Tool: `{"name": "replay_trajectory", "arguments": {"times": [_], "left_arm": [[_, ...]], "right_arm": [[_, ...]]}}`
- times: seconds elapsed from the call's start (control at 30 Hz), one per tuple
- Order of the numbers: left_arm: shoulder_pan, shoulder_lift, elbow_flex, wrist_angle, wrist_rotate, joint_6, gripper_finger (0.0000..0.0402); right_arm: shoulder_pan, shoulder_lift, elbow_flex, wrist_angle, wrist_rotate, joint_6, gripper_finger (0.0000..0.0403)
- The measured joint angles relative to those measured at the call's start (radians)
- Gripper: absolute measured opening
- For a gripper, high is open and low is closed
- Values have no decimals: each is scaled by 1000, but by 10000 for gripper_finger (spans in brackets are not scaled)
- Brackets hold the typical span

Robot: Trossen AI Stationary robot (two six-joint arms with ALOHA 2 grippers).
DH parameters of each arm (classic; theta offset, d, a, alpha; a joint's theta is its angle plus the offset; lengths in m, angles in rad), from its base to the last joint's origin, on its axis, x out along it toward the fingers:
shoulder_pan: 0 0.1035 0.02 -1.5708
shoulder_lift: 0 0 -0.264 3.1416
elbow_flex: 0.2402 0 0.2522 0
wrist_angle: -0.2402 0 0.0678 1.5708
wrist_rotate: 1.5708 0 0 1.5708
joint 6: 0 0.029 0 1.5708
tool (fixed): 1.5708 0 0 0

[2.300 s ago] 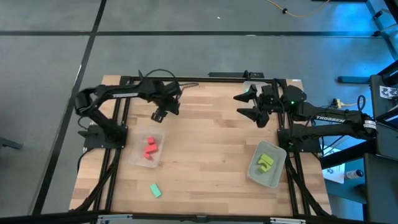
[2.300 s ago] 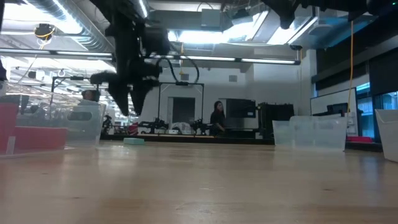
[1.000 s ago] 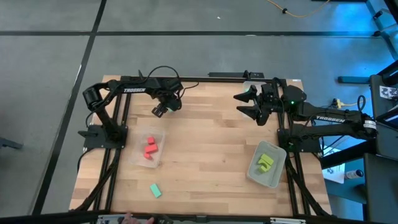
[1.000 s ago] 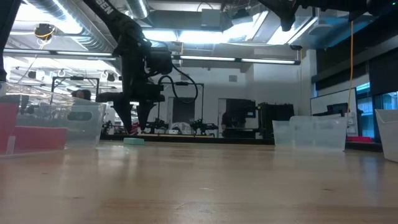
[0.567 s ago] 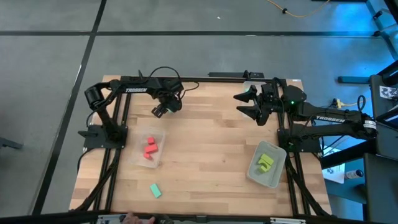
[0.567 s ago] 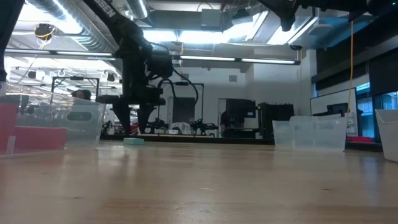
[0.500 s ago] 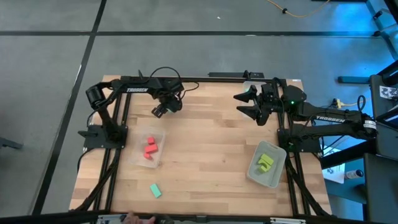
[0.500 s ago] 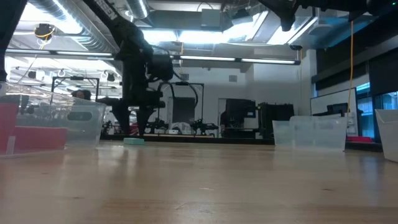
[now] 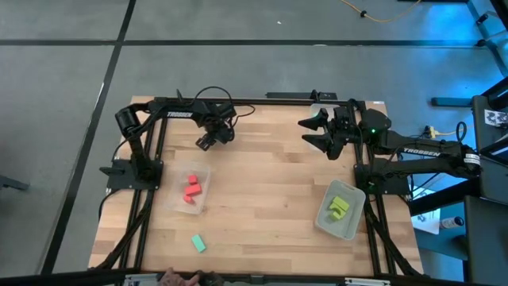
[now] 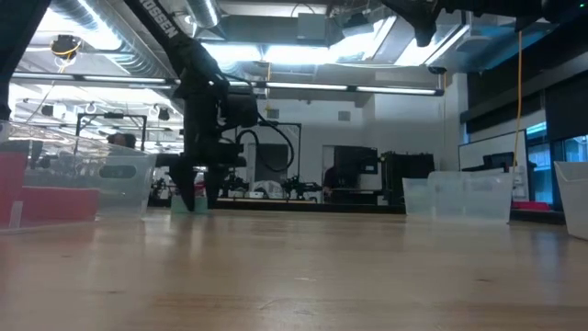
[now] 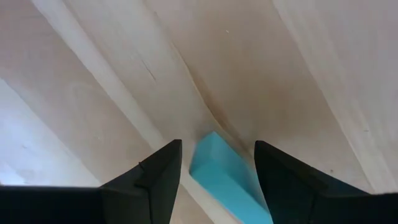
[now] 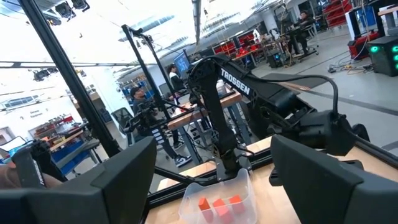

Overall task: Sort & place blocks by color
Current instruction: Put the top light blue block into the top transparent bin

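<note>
A teal block [image 11: 225, 177] is tipped up on the wooden table [image 9: 262, 183] near its far left. My left gripper [image 9: 207, 142] is down at the table over it, open, with one finger on each side of the block and a gap to each. It also shows in the low view [image 10: 198, 200]. My right gripper [image 9: 309, 134] is open and empty, raised above the table's far right. A second teal block [image 9: 198, 243] lies near the front edge. Red blocks [image 9: 190, 189] lie in a clear tray, and yellow-green blocks [image 9: 340, 207] lie in another.
The clear tray with the red blocks [image 9: 202, 176] stands at the left. The clear tray with the yellow-green blocks [image 9: 323, 220] stands at the right front. The red tray also shows in the right wrist view [image 12: 214, 200]. People show in the room beyond the table.
My left gripper has come down to the table at the far left, and its fingers now stand on either side of the teal block. The block has shifted a little and tipped up. My right arm has kept still.
</note>
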Motion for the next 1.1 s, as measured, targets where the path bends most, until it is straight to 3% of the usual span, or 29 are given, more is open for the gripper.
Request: {"name": "replay_trajectory", "arguments": {"times": [0.13, 0.4, 0.7, 0.87, 1.03, 1.1], "left_arm": [[-1, 0, 0, -16, -3, -18, 195], [34, 0, 0, -23, 0, -234, 195], [44, 0, 0, -68, 1, -336, 186], [44, 0, 0, -66, 1, -433, 139], [34, -7, 0, -85, 23, -557, 48], [34, -23, 0, -87, 67, -612, 44]], "right_arm": [[0, 0, 0, 0, 1, -3, 318], [0, 0, 0, 0, 1, -3, 318], [0, 0, 0, -1, 1, -3, 318], [0, 0, 0, -2, 1, -3, 318], [0, 0, 0, -10, 1, -3, 318], [0, 0, 0, -10, 1, -3, 318]]}}
